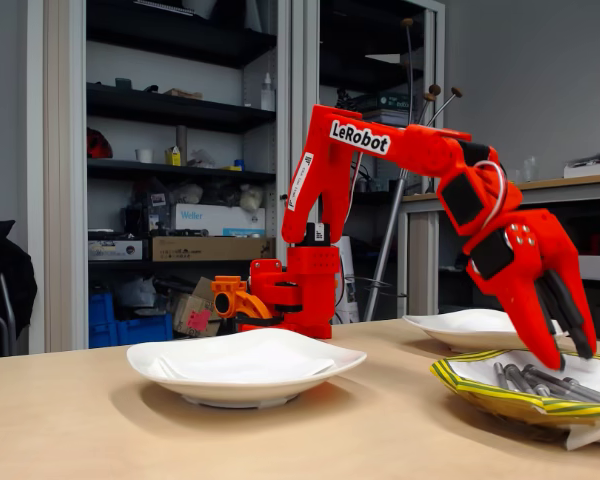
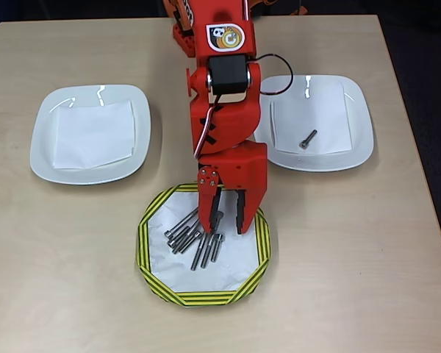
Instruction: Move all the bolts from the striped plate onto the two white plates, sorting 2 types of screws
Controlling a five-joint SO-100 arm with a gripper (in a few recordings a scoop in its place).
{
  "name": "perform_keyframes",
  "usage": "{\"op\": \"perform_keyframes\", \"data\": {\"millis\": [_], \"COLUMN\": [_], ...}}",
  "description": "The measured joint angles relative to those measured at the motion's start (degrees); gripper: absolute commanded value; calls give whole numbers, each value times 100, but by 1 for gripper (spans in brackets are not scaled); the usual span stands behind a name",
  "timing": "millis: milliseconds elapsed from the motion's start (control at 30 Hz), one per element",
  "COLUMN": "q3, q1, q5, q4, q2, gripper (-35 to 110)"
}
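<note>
I am hanging my fingers [image 2: 228, 222] over the striped plate [image 2: 153, 283], spread a moderate way apart and gripping nothing, as the overhead view shows. In the fixed view the tips [image 1: 570, 358] are sitting just above the plate's inside, close to the metal but, as far as I can judge, not yet touching it.

The bolts [image 2: 195, 237] are lying in a loose heap on the striped plate's white inside, toward its upper middle in the overhead view. Most of the heap is lying to the picture-left of my fingers and slightly below them; one fingertip [image 2: 208, 220] is standing right at the heap's upper right edge, while the other [image 2: 242, 220] is over bare plate. Several long bolts are running diagonally, from lower left up toward upper right; a few others, nearer the plate's centre, are lying almost straight up and down the picture. Which end carries the head I can tell for most of them.

So the coming move, in my judgement, is calling for a small shift to picture-left and a wrist turn, so that my opening is crossing one shaft rather than running along it.

Beyond the striped plate, the right white plate [image 2: 356, 151] is already carrying one short bolt [image 2: 307, 139], lying diagonally. The left white plate [image 2: 44, 158] is carrying none.
</note>
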Motion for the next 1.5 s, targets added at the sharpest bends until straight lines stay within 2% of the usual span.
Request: {"op": "perform_keyframes", "data": {"millis": [367,800,1300,1500], "q3": [-237,-176,-246,-246], "q1": [132,290,26,44], "q5": [-35,-123,167,193], "q4": [-26,448,272,193], "q2": [-325,-202,-475,-492], "gripper": [12,11,10,0]}}
